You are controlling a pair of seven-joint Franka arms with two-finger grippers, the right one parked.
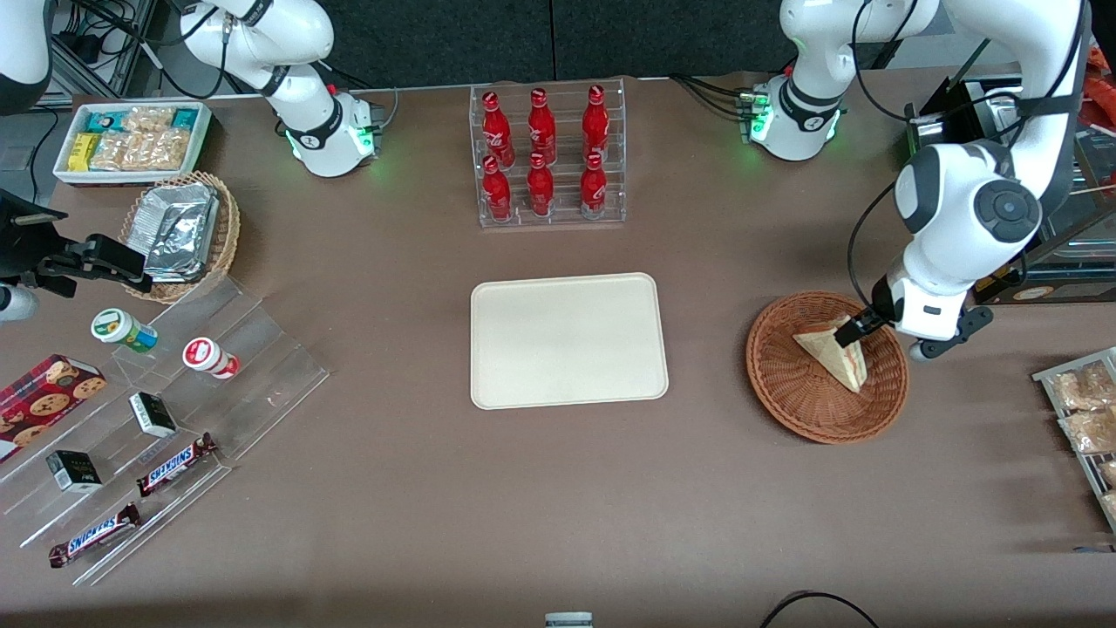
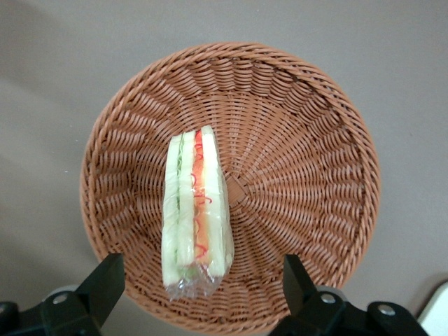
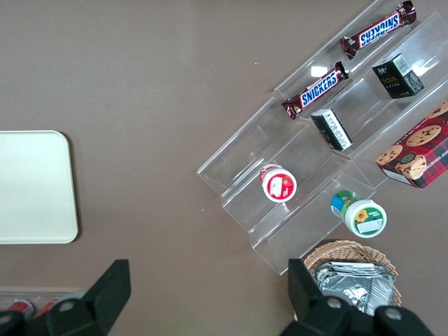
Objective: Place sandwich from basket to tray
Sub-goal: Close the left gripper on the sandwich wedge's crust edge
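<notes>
gripper (image 2: 198,283): hung over the basket with its fingers (image 2: 105,280) spread wide apart, nothing between them, one finger to each side of the sandwich's wrapped end.
sandwich (image 2: 196,217): lay in the basket near its middle, standing on one edge with the red-orange and green filling facing up toward the wrist camera; in the front view (image 1: 835,353) the fingertips were just above its upper corner.
basket (image 1: 785,384): sat on the table toward the working arm's end, well apart from the tray.
tray (image 1: 568,340): lay bare at the table's middle, in front of the bottle rack (image 1: 547,155).
step in hand: descent for the grasp, by my reading.
doing it well: probably lower straight down so the fingers straddle the bread faces, close gently so the soft wedge is not crushed, and lift clear of the wicker rim before travelling.
</notes>
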